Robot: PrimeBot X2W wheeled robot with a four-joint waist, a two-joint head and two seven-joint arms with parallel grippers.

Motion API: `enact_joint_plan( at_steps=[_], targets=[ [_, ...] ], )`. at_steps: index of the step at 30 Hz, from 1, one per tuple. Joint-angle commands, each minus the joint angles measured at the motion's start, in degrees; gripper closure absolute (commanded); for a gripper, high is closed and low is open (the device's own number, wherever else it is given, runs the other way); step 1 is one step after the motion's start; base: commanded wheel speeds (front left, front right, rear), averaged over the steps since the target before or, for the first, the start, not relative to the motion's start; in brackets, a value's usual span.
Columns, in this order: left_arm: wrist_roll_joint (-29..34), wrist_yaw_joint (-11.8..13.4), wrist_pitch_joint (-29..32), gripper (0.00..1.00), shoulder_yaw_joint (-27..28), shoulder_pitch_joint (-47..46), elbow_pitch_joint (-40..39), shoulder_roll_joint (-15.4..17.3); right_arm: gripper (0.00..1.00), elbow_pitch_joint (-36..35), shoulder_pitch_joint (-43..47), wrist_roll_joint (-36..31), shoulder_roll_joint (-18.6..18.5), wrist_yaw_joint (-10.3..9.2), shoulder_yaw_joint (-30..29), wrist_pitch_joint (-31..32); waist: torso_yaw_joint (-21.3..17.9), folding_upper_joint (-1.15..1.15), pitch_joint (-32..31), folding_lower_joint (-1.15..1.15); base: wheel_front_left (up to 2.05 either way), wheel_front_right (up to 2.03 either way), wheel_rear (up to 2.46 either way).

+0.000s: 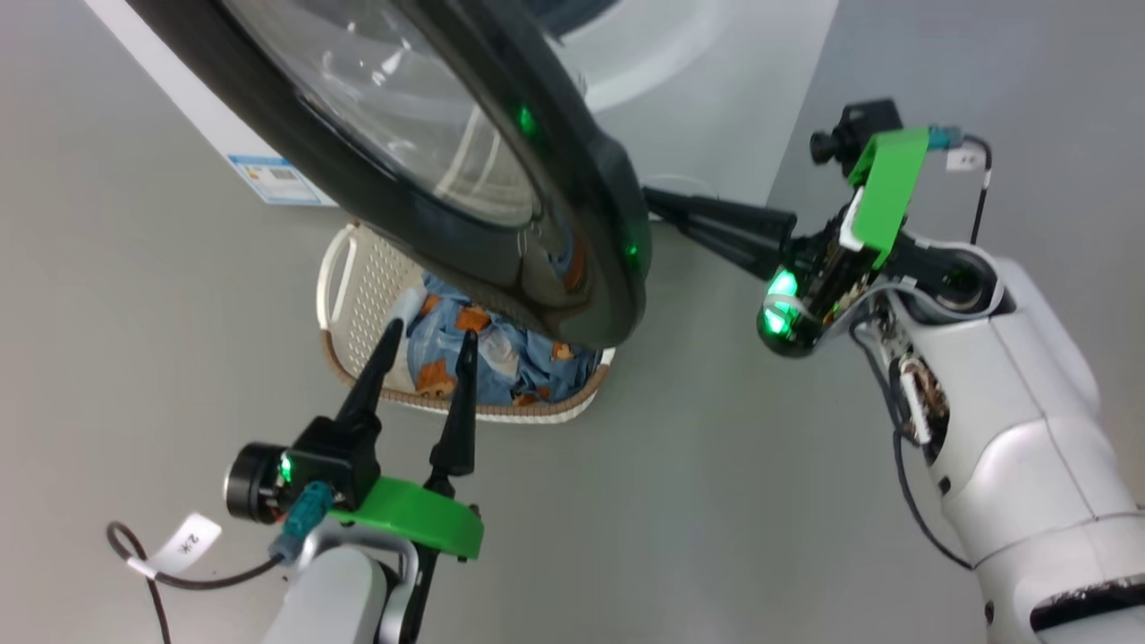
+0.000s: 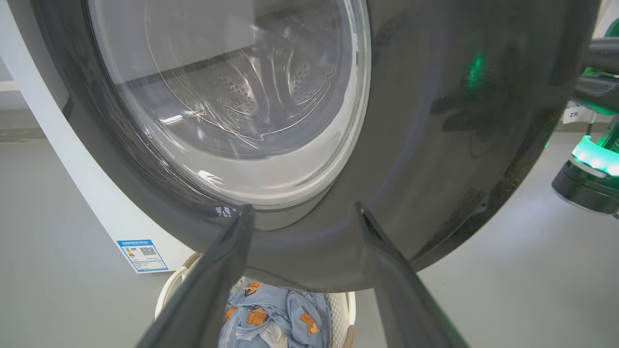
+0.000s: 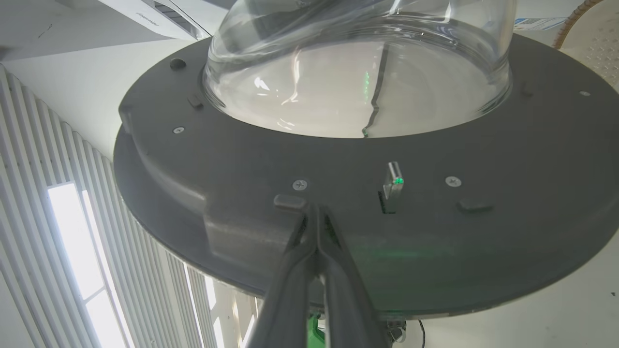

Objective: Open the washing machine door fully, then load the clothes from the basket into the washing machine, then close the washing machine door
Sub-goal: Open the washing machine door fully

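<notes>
Two grippers are at work. Our left gripper (image 1: pixel 430 331) has its fingers spread wide and empty, pointing toward the basket (image 1: pixel 358 286), which sits on the floor under the lower rim of the washing machine door (image 1: pixel 590 197) with the clothes (image 1: pixel 501 358) piled inside. Our right gripper (image 1: pixel 653 199) has its fingers pressed together on nothing, tips at the inner face of the door, which stands open from the washing machine (image 1: pixel 192 103).

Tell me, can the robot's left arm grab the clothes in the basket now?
Probably yes. The open left gripper points at the clothes, and the washing machine door overhangs only the far part of the basket.
</notes>
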Motion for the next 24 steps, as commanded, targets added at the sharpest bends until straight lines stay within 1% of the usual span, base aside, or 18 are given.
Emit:
enact_joint_plan(
  at_steps=[1,8,13,24],
  targets=[
    [0.76,-0.48,-0.46,0.0,1.89,0.75,-0.63,1.09,1.0,-1.8,1.45,0.64,1.8,0.36,1.41,-0.22,0.14,0.0,-2.76,0.01,0.0,0.0,0.0],
    [0.6,-1.39,-0.46,0.0,1.58,3.33,0.63,1.09,1.0,-2.1,5.58,2.24,2.14,0.36,4.08,-2.24,0.99,0.0,-6.85,0.01,0.0,0.0,0.0],
    [0.55,-1.83,-0.46,0.0,1.33,4.31,1.19,1.09,1.0,-2.59,7.43,3.09,2.21,0.36,5.53,-3.3,1.62,0.0,-8.51,0.01,0.0,0.0,0.0],
    [0.89,-2.3,-0.46,0.0,1.88,5.3,1.66,1.09,1.0,-1.82,8.94,5.0,2.2,0.36,7.55,-6.01,2.17,0.0,-9.85,0.01,0.0,0.0,0.0]
  ],
)
